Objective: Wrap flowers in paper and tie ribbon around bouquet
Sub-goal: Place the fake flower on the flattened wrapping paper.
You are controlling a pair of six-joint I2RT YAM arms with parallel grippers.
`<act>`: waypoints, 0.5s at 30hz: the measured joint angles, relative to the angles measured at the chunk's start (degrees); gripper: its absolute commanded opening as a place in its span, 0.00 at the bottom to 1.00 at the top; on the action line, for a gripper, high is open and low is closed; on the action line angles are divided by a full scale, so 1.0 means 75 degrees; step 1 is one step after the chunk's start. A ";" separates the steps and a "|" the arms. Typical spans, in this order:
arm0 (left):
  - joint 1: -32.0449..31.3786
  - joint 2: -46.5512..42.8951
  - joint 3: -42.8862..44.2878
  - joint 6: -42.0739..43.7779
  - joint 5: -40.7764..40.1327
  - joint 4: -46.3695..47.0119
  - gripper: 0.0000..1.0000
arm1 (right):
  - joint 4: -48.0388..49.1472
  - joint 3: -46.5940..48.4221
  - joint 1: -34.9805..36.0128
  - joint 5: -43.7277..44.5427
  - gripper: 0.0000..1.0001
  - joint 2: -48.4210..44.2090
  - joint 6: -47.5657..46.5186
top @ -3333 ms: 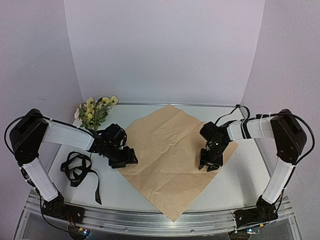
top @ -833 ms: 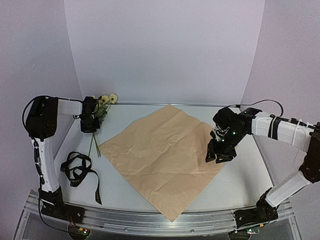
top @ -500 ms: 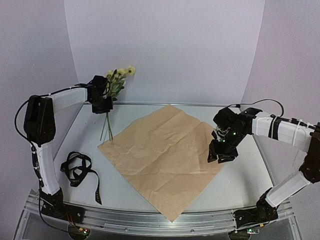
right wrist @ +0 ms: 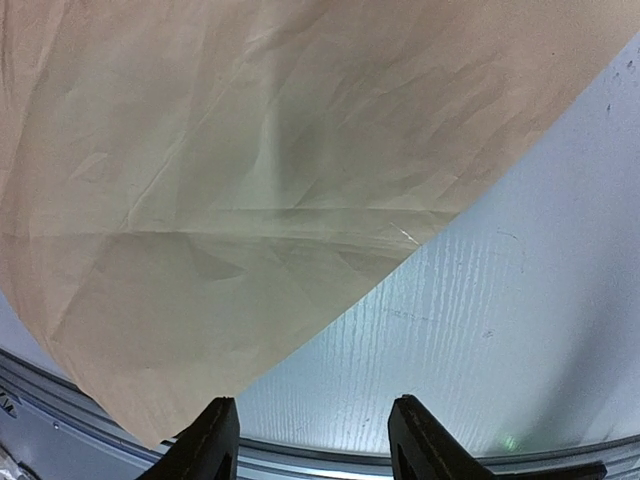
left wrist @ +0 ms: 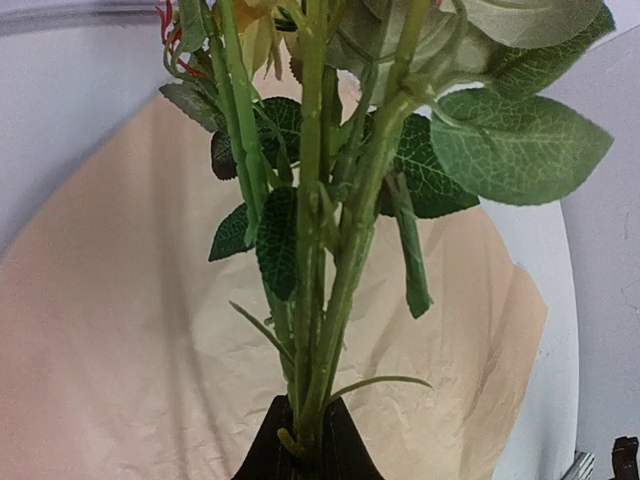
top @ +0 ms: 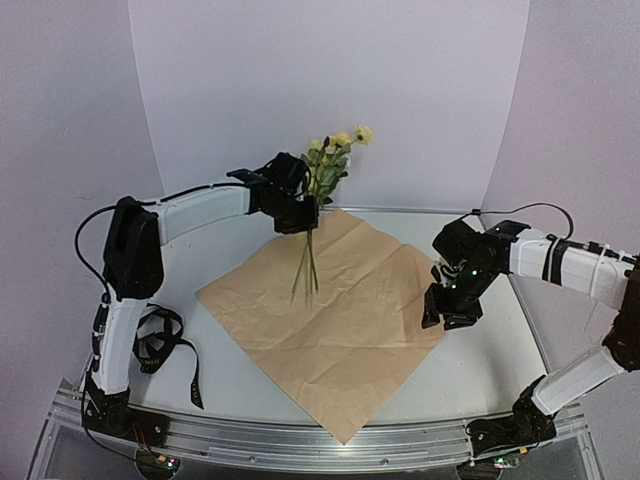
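Observation:
The flowers [top: 333, 160], pale yellow blooms on long green stems [left wrist: 320, 300], hang upright over the far half of the paper [top: 330, 310]. My left gripper [top: 298, 217] is shut on their stems, and the stem ends dangle just above the sheet. The paper lies flat on the table, tan face up, like a diamond. Beside its right corner my right gripper [top: 447, 312] hovers open with nothing between its fingers [right wrist: 212, 440]; the right wrist view shows the paper's edge [right wrist: 330, 310] ahead of them. The black ribbon [top: 157, 340] lies in a loose heap at the near left.
The table's metal front rail [top: 320, 440] runs along the near edge. White backdrop walls [top: 330, 90] close in the back and sides. Bare tabletop [top: 490, 360] shows to the right of the paper.
My left arm has lifted the flowers from the far left corner and carried them right, over the paper. My right gripper has shifted slightly and opened a little wider.

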 measured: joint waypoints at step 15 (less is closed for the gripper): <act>-0.0834 0.2182 0.1286 -0.1212 0.0443 -0.0230 0.01 | -0.0027 -0.0250 -0.0078 0.0078 0.55 -0.0233 0.0021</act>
